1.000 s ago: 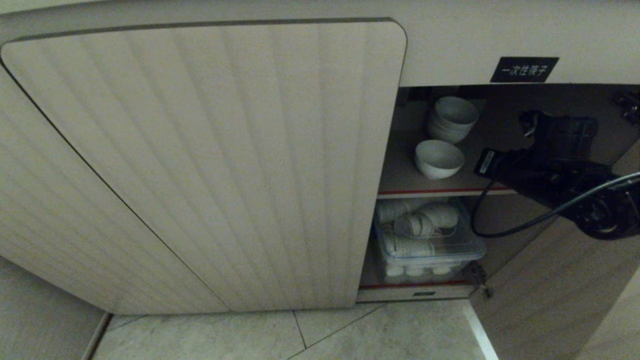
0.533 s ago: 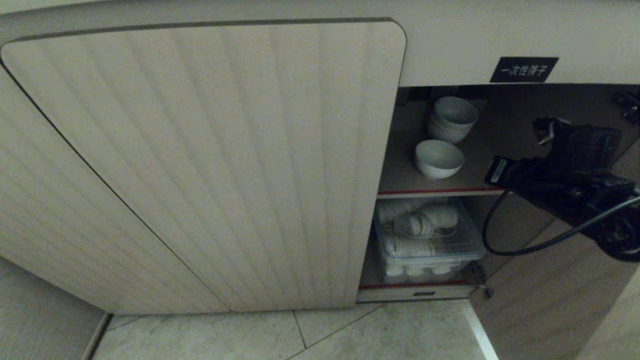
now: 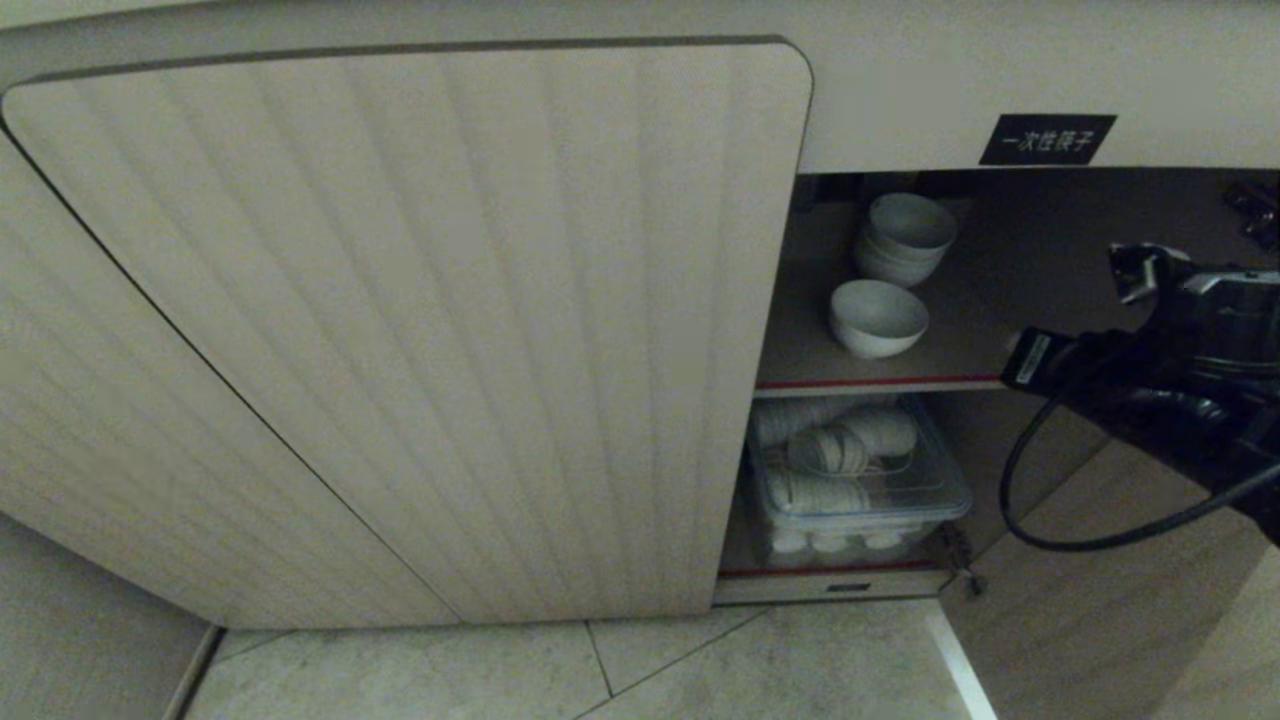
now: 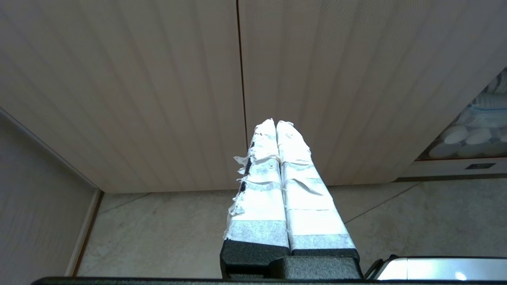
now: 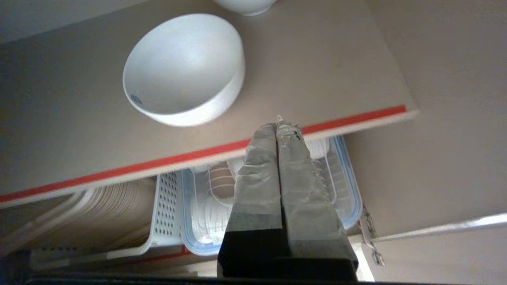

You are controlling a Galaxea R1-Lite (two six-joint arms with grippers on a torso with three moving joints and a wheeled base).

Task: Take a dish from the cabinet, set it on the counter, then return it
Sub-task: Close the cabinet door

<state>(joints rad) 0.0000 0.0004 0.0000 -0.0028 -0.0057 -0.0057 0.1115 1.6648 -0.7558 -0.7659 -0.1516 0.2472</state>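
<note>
Currently the dish sits alone on the cabinet upper shelf, near its red edge. Right gripper, fingers pressed together and empty, hangs right of it. Advice: spread fingers before approaching, straddle the rim, avoid the stacked bowls behind.

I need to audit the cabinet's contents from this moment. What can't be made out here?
- Head view: left half of the cabinet, hidden behind its closed fluted door.
- Head view: right gripper's fingertips, hidden by the arm's own black body.
- Both views: lower-shelf clear bin contents, blurred behind plastic.
- Right wrist view: stack of bowls, cut by the edge.
</note>
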